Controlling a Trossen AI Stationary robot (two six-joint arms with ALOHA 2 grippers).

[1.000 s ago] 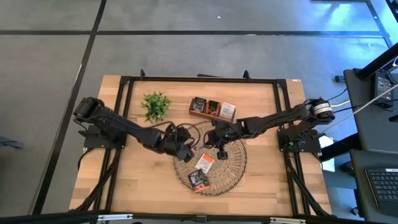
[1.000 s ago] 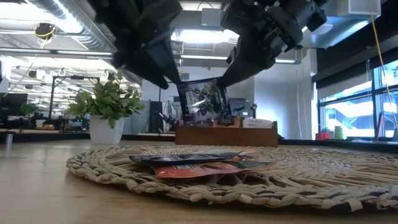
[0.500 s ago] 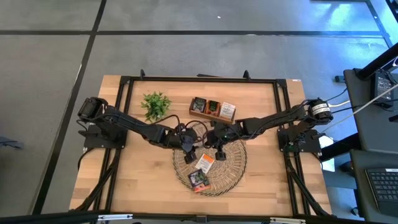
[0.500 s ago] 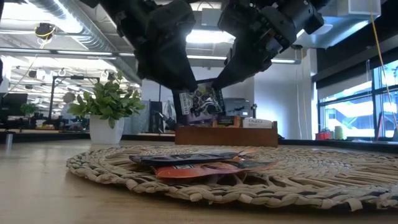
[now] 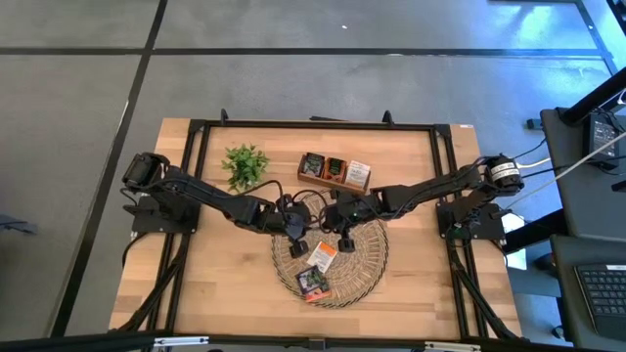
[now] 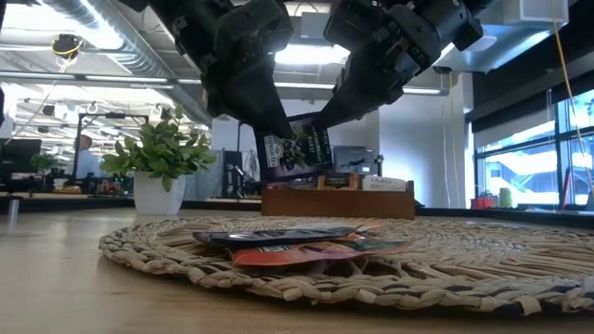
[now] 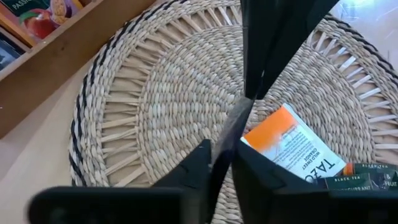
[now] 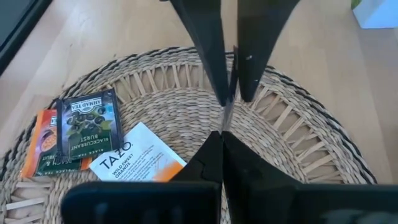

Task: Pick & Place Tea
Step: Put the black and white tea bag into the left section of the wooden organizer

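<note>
Spreading under both arms, the round woven tray (image 5: pixel 364 262) carries three flat sachets (image 5: pixel 321 255) below the grippers. Above it, the left gripper (image 6: pixel 269 130) is closing on, and the right gripper (image 6: pixel 320 116) pinches, one dark sachet (image 6: pixel 295 148), held on edge, its face upright, tilted slightly.

We note the bench (image 5: pixel 225 274) as pale wood, smooth with a satin sheen. The round tray (image 7: pixel 155 99) is coarse woven straw, rough and matt, with a dark strand along its rim. The sachets (image 8: pixel 138 158) look like printed paper, slightly glossy; the dark sachet (image 6: pixel 297 148) held aloft looks the same. The box (image 6: pixel 339 201) is brown wood, matt. Both tools' fingers (image 8: pixel 211 37) appear as matt black plastic.
</note>
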